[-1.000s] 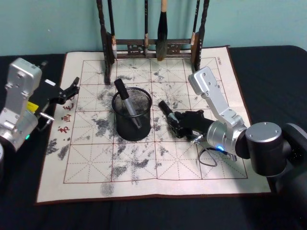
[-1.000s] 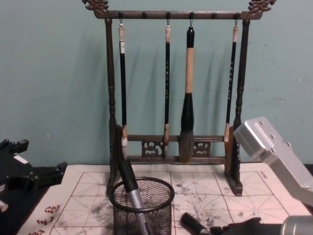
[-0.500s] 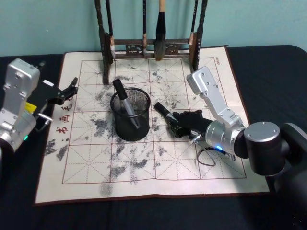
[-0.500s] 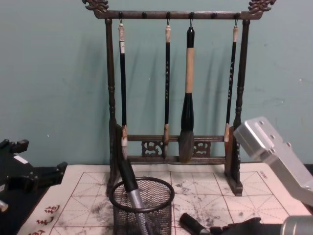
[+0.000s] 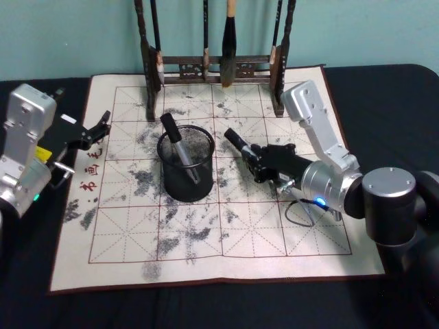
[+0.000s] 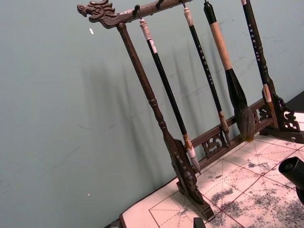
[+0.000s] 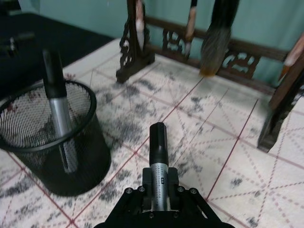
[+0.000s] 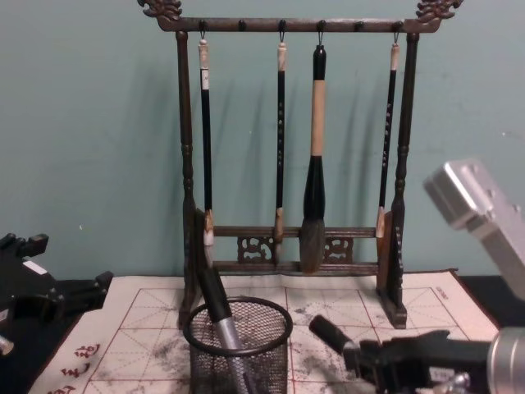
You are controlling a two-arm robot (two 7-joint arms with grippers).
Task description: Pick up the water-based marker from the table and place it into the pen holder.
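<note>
The water-based marker point(image 5: 238, 143), black-capped with a silver barrel, sits in my right gripper point(image 5: 256, 162), which is shut on its barrel. It hangs tilted above the mat, just right of the pen holder point(image 5: 185, 186), cap end pointing toward the rack. The right wrist view shows the marker point(image 7: 157, 145) sticking out of the gripper point(image 7: 159, 186), with the pen holder point(image 7: 71, 164) apart from it. In the chest view the marker point(image 8: 327, 334) is near rim height of the pen holder point(image 8: 238, 361). Another marker point(image 5: 174, 140) leans inside the holder. My left gripper point(image 5: 95, 129) rests open at the mat's left edge.
A tall dark wooden brush rack point(image 5: 212, 68) with several hanging brushes stands at the back of the mat. The ink-smudged gridded mat point(image 5: 206, 236) covers the black table. Open mat lies in front of the holder.
My right gripper has lifted the marker off the mat and carried it up and slightly back. The left arm and the pen holder have stayed put.
</note>
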